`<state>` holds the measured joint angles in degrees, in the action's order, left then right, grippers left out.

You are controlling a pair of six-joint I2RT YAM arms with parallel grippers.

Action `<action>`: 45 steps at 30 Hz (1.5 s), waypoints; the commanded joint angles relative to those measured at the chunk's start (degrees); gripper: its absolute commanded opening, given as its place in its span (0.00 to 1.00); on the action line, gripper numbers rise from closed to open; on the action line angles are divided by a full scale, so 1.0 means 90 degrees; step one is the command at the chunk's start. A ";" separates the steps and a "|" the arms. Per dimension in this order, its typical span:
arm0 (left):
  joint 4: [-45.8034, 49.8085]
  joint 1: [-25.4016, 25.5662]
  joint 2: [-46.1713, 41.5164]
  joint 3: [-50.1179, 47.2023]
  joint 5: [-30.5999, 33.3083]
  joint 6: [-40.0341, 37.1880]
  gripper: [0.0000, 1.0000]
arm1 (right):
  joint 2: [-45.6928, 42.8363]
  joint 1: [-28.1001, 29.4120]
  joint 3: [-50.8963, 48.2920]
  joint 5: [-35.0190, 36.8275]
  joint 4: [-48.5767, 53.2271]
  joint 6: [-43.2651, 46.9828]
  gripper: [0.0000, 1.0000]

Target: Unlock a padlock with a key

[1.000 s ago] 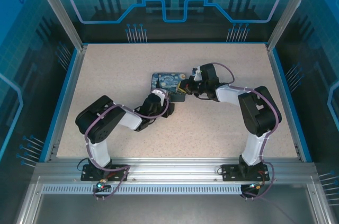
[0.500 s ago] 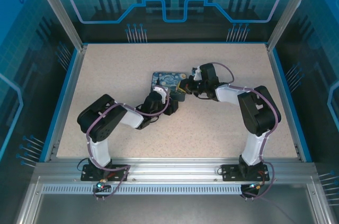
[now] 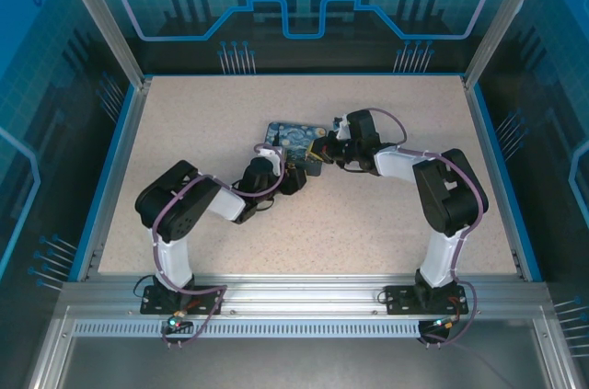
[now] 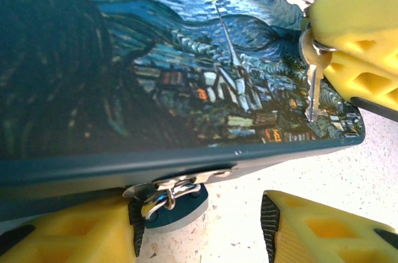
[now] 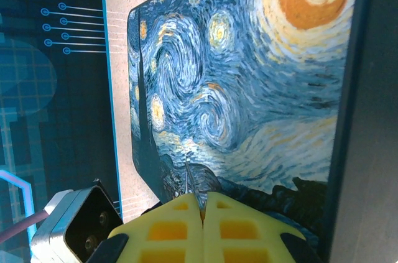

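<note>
I see a tin box [image 3: 291,136] with a swirly night-sky painting (blue and yellow) lying flat on the speckled table [image 3: 202,131].

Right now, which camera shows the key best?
Left wrist: the key shows its whole length against the tin. Right wrist shows an edge-on sliver in the right gripper; overhead it's too small to tell.

The left arm [image 3: 189,210] and right arm [image 3: 444,194] share one build — glossy black joint housings joined by white shells, with a mauve-grey cable [image 3: 153,228] looping along each, back from the pincer to a black base plate [image 3: 177,295]. At the tip of the left pincer [image 4: 202,232] the fingers [image 4: 323,232] are yellow blocks moulded with shallow rectangular pockets, faced in ribbed black.
</note>
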<state>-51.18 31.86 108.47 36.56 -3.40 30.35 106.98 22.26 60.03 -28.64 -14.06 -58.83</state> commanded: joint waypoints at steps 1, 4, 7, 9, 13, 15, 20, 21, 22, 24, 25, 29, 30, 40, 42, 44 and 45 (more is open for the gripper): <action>-0.0450 -0.0085 0.0107 -0.0068 -0.0157 0.0158 0.52 | 0.0289 0.0124 -0.0019 0.0224 0.0508 0.0120 0.00; -0.0558 -0.0085 0.0144 -0.0086 -0.0222 0.0182 0.51 | 0.0316 0.0127 -0.0010 0.0220 0.0498 0.0111 0.00; -0.0645 -0.0088 0.0148 -0.0092 -0.0310 0.0202 0.50 | 0.0321 0.0130 -0.0003 0.0207 0.0498 0.0120 0.00; -0.0717 -0.0083 0.0129 -0.0107 -0.0326 0.0234 0.49 | 0.0332 0.0134 0.0001 0.0205 0.0508 0.0127 0.00; -0.0809 -0.0090 0.0098 -0.0109 -0.0444 0.0284 0.47 | 0.0337 0.0134 0.0019 0.0201 0.0528 0.0130 0.00; -0.0871 -0.0083 0.0080 -0.0149 -0.0496 0.0344 0.47 | 0.0330 0.0132 0.0032 0.0204 0.0537 0.0132 0.00; -0.1102 -0.0079 0.0024 -0.0281 -0.0530 0.0483 0.45 | 0.0338 0.0134 0.0039 0.0217 0.0542 0.0140 0.00; -0.1192 -0.0082 0.0019 -0.0316 -0.0538 0.0525 0.44 | 0.0346 0.0134 0.0052 0.0215 0.0544 0.0140 0.00; -0.1221 -0.0076 0.0014 -0.0331 -0.0538 0.0553 0.44 | 0.0341 0.0141 0.0049 0.0219 0.0555 0.0140 0.00; -0.1245 -0.0062 0.0023 -0.0346 -0.0503 0.0581 0.44 | 0.0359 0.0143 0.0058 0.0215 0.0557 0.0140 0.00; -0.1263 -0.0056 0.0028 -0.0351 -0.0492 0.0601 0.44 | 0.0371 0.0140 0.0063 0.0214 0.0564 0.0140 0.00; -0.1557 -0.0044 0.0077 -0.0414 -0.0479 0.0795 0.41 | 0.0389 0.0138 0.0069 0.0204 0.0562 0.0139 0.00; -0.1620 -0.0044 0.0077 -0.0436 -0.0453 0.0826 0.41 | 0.0389 0.0148 0.0068 0.0204 0.0567 0.0140 0.00; -0.1508 -0.0029 0.0077 -0.0385 -0.0413 0.0818 0.34 | 0.0436 0.0153 0.0088 0.0194 0.0581 0.0159 0.00; -0.1501 -0.0032 0.0077 -0.0379 -0.0413 0.0827 0.33 | 0.0445 0.0158 0.0102 0.0194 0.0581 0.0157 0.00; -0.1492 -0.0026 0.0077 -0.0380 -0.0413 0.0827 0.30 | 0.0445 0.0153 0.0107 0.0204 0.0596 0.0162 0.00; -0.1485 -0.0027 0.0069 -0.0380 -0.0413 0.0837 0.30 | 0.0447 0.0153 0.0107 0.0198 0.0596 0.0158 0.00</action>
<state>-59.79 31.22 108.92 32.73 -5.82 37.63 108.16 22.35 61.49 -28.42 -14.04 -58.70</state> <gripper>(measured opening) 0.302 0.045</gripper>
